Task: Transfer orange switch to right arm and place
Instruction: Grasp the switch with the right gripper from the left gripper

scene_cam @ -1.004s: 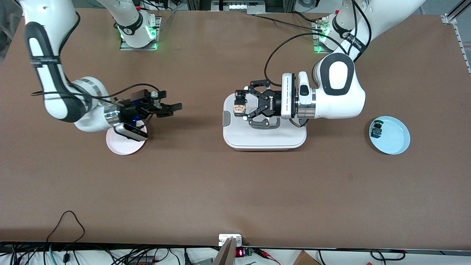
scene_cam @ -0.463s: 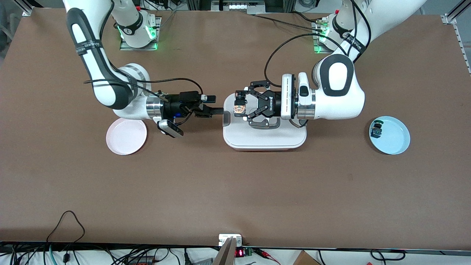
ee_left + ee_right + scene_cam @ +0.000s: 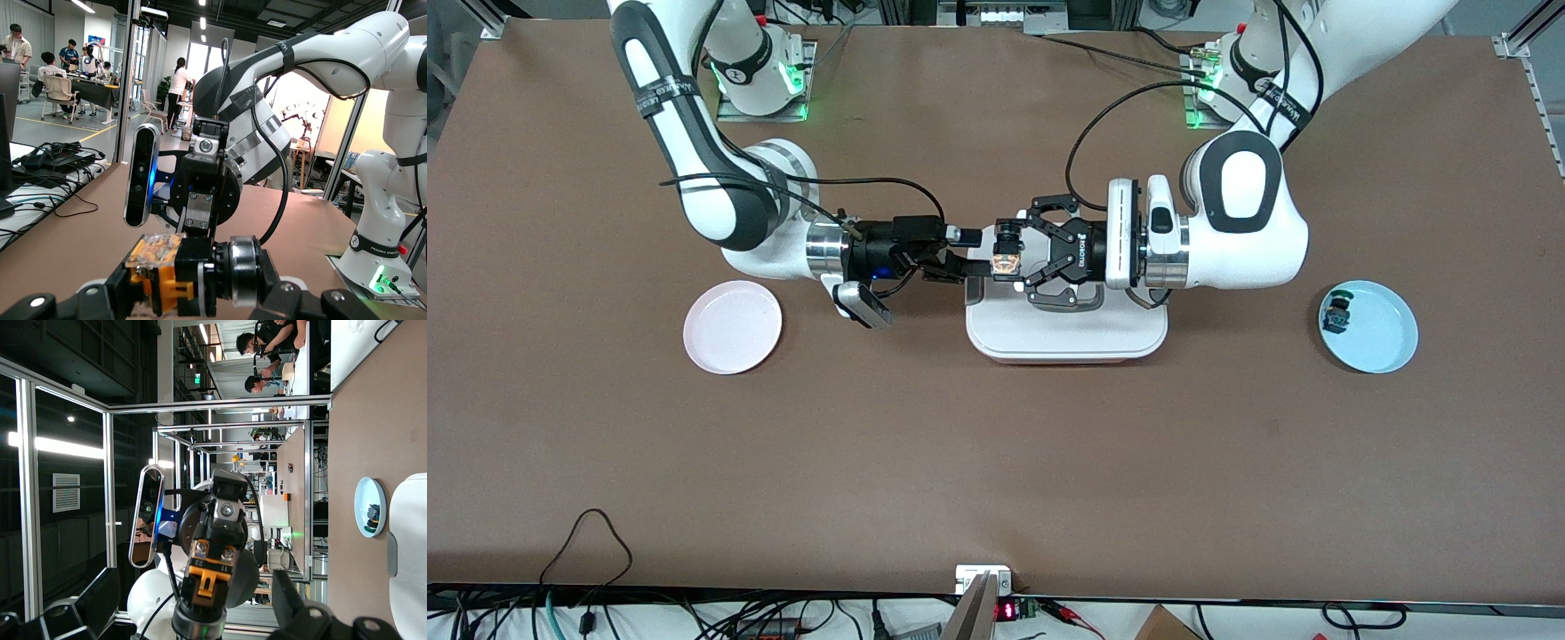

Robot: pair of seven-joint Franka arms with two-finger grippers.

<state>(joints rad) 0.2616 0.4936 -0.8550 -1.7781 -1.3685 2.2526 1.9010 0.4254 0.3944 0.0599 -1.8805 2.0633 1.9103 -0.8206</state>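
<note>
The orange switch point(image 3: 1005, 260) is in the air over the white lidded box point(image 3: 1067, 331) at the table's middle, with my left gripper point(image 3: 1014, 253) shut on it. The left wrist view shows its orange body and silver ring point(image 3: 170, 273) clamped in the left gripper point(image 3: 197, 292). My right gripper point(image 3: 974, 255) has come in from the right arm's end and stands open, a finger on either side of the switch's free end. In the right wrist view the switch point(image 3: 210, 580) sits between those spread fingers point(image 3: 293, 607) without touching them.
A pink plate point(image 3: 732, 326) lies bare toward the right arm's end. A light blue plate point(image 3: 1383, 342) toward the left arm's end holds a green-capped switch point(image 3: 1336, 311). The brown table point(image 3: 996, 462) stretches wide nearer to the front camera.
My right arm has swung from over the pink plate to the table's middle, bringing its open fingers up to the switch. The left arm and the switch have stayed still.
</note>
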